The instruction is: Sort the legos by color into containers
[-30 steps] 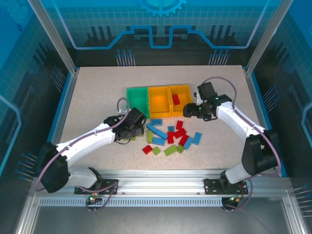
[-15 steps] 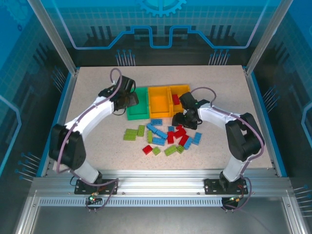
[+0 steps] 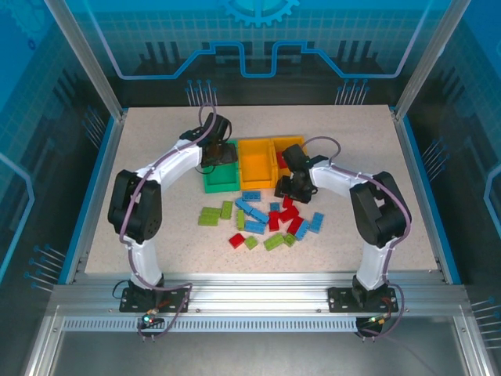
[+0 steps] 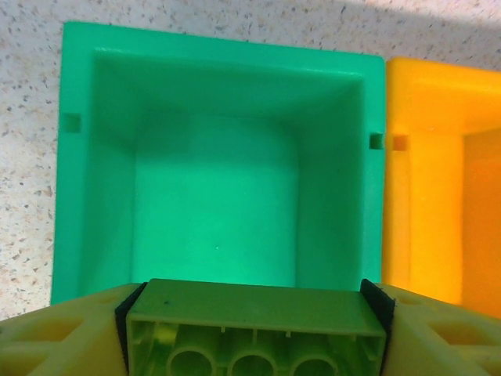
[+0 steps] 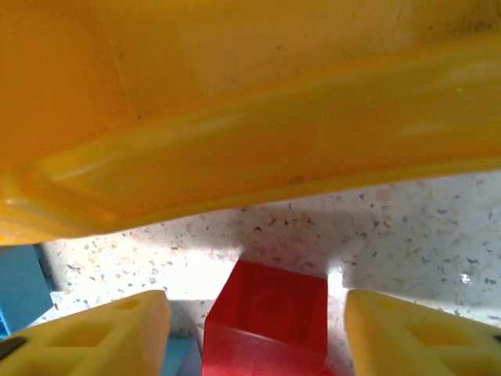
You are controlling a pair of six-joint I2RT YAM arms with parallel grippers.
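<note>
The left gripper (image 4: 252,348) was clamped on a lime green brick (image 4: 250,309) between its jaws, with the green bin (image 4: 78,196) open just beyond and below them. The right gripper (image 5: 258,352) stood open, a red brick (image 5: 270,313) lying on the table (image 5: 407,227) between its jaws and the orange bin (image 5: 258,149) just past them.

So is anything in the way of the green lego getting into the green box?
No, nothing visible is in the way. The left gripper holds the lime green lego just above the green bin. The bin's open top faces the lego, with nothing across it or between them.
</note>
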